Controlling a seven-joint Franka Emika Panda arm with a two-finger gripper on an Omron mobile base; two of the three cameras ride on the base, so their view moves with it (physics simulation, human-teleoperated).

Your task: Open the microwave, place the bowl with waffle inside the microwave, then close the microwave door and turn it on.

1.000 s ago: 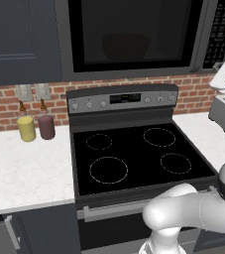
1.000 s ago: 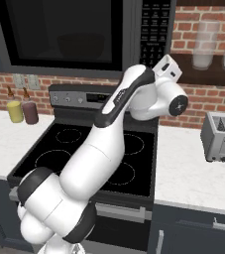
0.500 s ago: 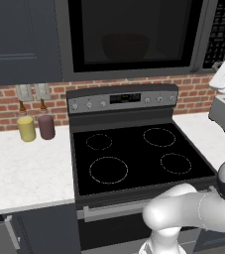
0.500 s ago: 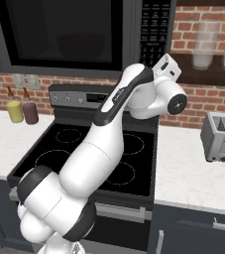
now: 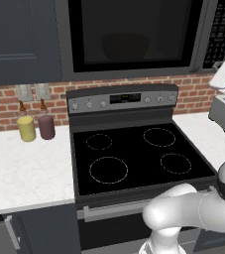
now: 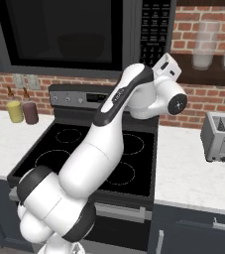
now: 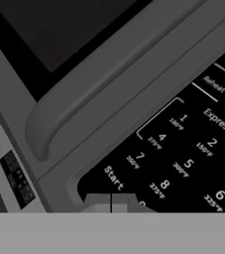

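Up close, the gripper, fingers pressed together, sits at the microwave keypad beside the Start key. The microwave door is shut, the bowl dimly visible behind its window.

One microwave, one bowl inside, two bottles — one toaster, four burner rings.

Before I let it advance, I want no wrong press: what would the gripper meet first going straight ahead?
Likely the microwave keypad near the Start button; the shut gripper looks very close already.
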